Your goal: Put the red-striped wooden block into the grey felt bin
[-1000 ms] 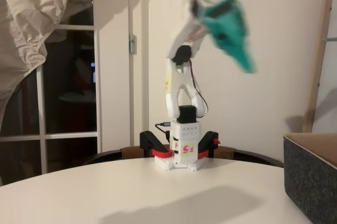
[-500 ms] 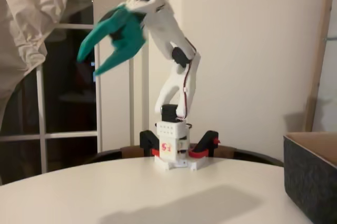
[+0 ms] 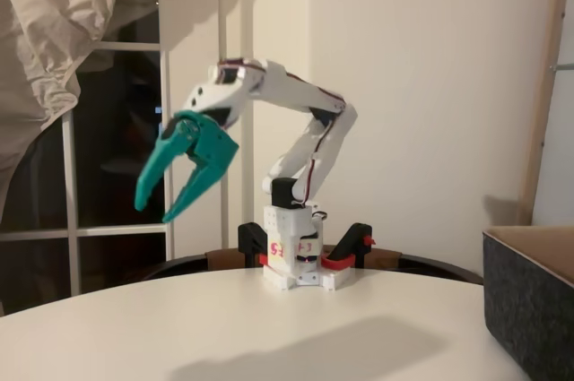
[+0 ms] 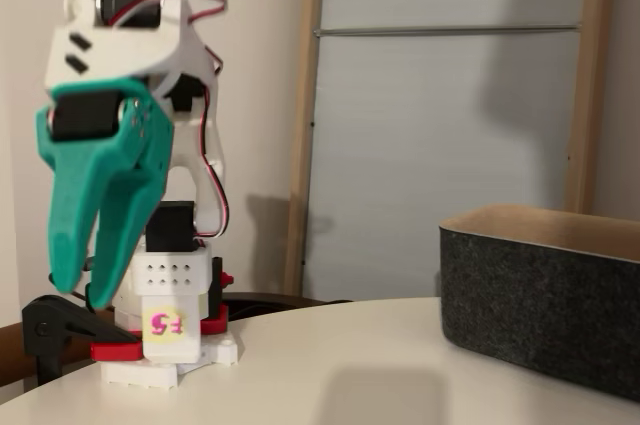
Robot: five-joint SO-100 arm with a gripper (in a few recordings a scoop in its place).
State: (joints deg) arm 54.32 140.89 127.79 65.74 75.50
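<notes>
Standing on the table [image 3: 269, 327], the grey felt bin [image 4: 540, 295] hides its contents; gripper [image 3: 164, 197] spread, empty.

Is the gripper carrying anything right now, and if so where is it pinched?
Nothing is held. The teal gripper hangs open above the table with bare air between its fingers, in both fixed views; it is apart from the grey felt bin.

Dim, warm indoor light. The arm [image 3: 296, 130] throws a soft shadow on the white table [image 3: 269, 336] and wall. The left window is dark; both fixed views look grainy, slightly soft.
</notes>
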